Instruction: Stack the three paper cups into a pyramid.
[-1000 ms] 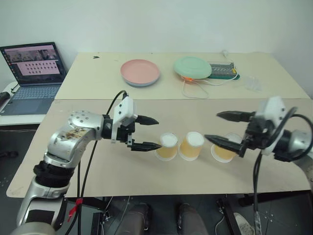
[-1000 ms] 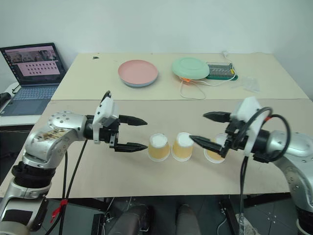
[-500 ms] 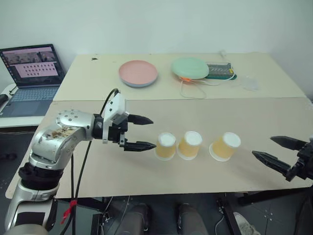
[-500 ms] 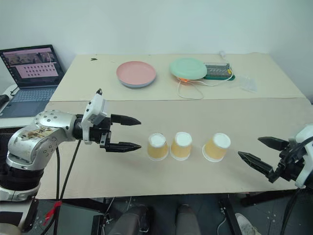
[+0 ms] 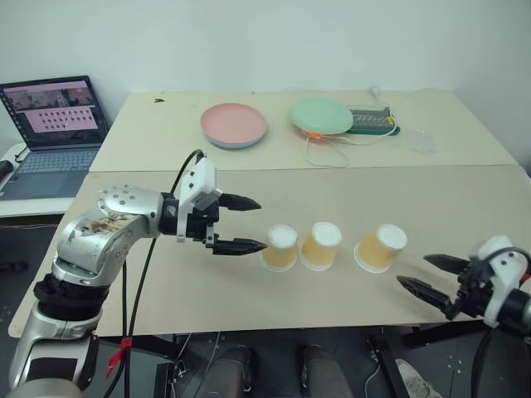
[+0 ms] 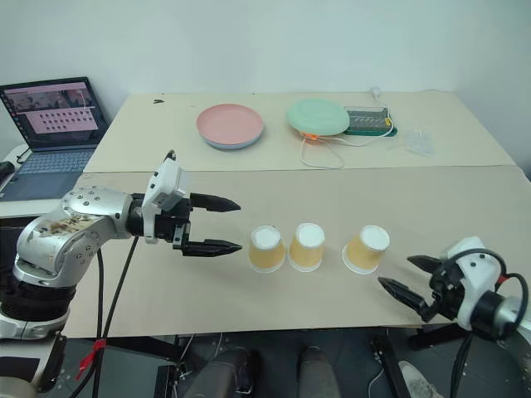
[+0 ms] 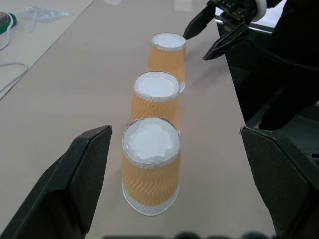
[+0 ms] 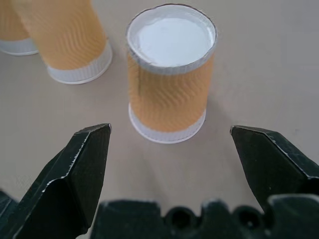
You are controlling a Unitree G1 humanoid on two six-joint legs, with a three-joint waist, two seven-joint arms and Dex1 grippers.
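Broadly, two tan tabletops [image 5: 249, 286] stood edge to edge, the near one carrying the cups and the far one [image 5: 166, 133] carrying the dishes. Off the far table's left edge an open laptop [image 5: 55, 124] sat on a lower surface with its screen lit.

On the far tabletop a pink plate [image 5: 234, 124] lay left of centre and a green plate [image 5: 322, 115] lay upside down just right of it, touching a dark tray-like item [image 5: 372, 121] further right; a white cable [image 5: 332, 153] looped toward that table's front edge, and a clear plastic bit [image 5: 421, 140] lay nearer its right edge.

The left gripper [image 5: 243, 224] hung over the near tabletop's left half, pointing right toward the cups, its two black fingers spread wide and holding nothing. The right gripper [image 5: 427, 276] sat low at the near tabletop's front right corner, fingers likewise spread apart and empty, aimed at the cups.

All three paper cups stood upside down in a row along the middle of the near tabletop, none stacked. The left cup [image 5: 280, 247] was just beyond the left gripper's fingertips, not touching them. The middle cup [image 5: 320, 245] stood just beside it, a thin gap between. The right cup [image 5: 382, 248] stood further apart from the middle one, nearest the right gripper and framed between that gripper's open fingers in the right wrist view.
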